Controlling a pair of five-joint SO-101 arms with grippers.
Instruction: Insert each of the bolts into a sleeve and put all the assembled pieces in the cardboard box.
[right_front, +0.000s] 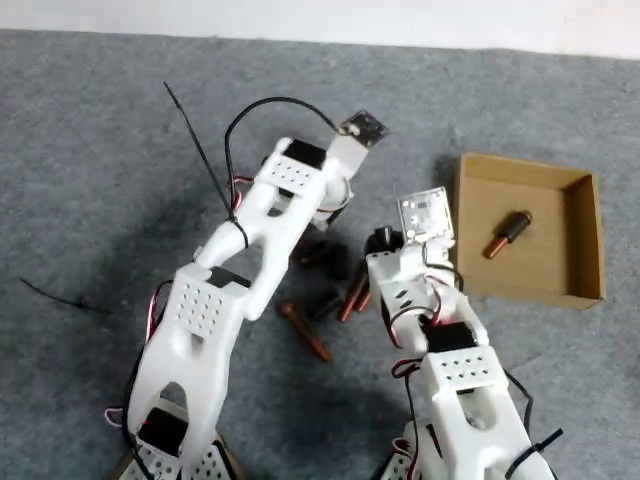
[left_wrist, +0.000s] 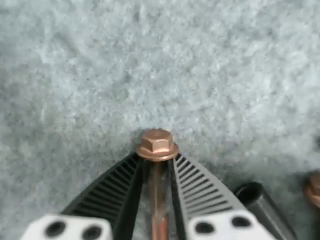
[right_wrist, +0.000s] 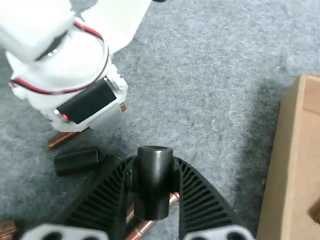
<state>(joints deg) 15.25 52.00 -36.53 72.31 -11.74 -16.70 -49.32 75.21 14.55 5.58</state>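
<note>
My left gripper (left_wrist: 157, 160) is shut on a copper bolt (left_wrist: 157, 145), whose hex head sticks out past the fingertips just above the grey carpet. My right gripper (right_wrist: 153, 165) is shut on a black sleeve (right_wrist: 152, 182), its open end pointing away from the wrist. In the high view the left arm (right_front: 290, 195) and right arm (right_front: 410, 275) are apart, with the pile of parts between them. A loose bolt (right_front: 305, 332), two more bolts (right_front: 352, 295) and a black sleeve (right_front: 325, 303) lie there. The cardboard box (right_front: 575, 240) holds one assembled piece (right_front: 508, 233).
Another sleeve (right_wrist: 77, 160) and a bolt (right_wrist: 65, 139) lie beside the left arm's wrist (right_wrist: 75, 70). A sleeve (left_wrist: 260, 205) and a bolt head (left_wrist: 314, 187) sit near the left gripper. The box wall (right_wrist: 295, 165) stands close to the right gripper. Black cables (right_front: 200, 150) trail over the carpet.
</note>
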